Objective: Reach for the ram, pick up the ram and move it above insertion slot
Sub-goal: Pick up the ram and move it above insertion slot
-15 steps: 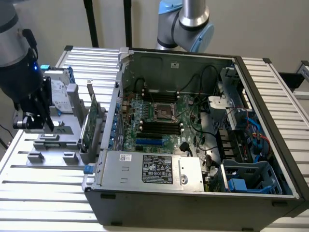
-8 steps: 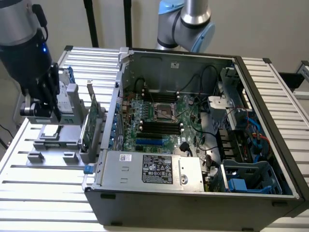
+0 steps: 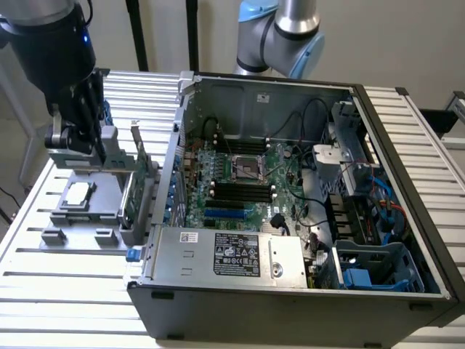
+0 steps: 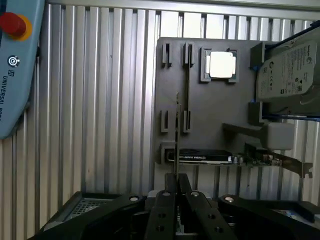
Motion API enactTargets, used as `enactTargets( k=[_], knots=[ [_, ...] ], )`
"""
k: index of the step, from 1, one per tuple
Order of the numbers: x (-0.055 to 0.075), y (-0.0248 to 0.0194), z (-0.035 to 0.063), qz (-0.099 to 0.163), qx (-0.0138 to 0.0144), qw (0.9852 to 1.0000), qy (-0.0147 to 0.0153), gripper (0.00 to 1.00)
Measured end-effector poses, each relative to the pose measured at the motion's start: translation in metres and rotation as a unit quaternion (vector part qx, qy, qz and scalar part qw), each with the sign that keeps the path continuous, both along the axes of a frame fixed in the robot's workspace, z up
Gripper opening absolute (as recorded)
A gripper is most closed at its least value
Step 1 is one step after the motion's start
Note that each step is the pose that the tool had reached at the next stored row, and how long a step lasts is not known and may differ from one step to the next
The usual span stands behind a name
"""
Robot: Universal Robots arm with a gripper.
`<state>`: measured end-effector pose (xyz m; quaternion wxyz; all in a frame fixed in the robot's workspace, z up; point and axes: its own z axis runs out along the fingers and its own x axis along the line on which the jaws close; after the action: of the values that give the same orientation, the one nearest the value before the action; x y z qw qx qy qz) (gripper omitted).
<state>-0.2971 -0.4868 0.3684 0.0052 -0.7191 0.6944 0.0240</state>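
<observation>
Grey parts tray [image 4: 210, 107] on a silver ribbed table [image 4: 100, 100]. Black gripper [image 4: 175, 192]; green expansion card [image 3: 138, 190]. Green motherboard [image 3: 243, 182] inside the grey computer case [image 3: 290, 309]; red button [image 4: 12, 24] on the pale blue pendant [image 4: 17, 75].

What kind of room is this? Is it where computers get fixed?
Probably a robot lab or test bench for putting computers together. An open computer case sits on a slatted metal table, a grey tray holds spare parts, and a robot gripper works above it.

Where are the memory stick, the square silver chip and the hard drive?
Memory stick [image 4: 177, 132], wrist view, its thin edge.
Silver chip [image 4: 220, 65], wrist view, centre of its lid.
Hard drive [image 4: 287, 70], wrist view, its labelled face.
</observation>
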Motion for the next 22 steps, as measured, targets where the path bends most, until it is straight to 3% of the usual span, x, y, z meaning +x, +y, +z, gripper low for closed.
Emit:
enactTargets(
  k=[6,22],
  knots=[
    [0.027,0.0,0.0175,0.0,0.0015,1.0,0.0013,0.14],
    [0.1,0.0,0.0209,0.0,0.0251,0.9997,0.0013,0.14]
  ],
)
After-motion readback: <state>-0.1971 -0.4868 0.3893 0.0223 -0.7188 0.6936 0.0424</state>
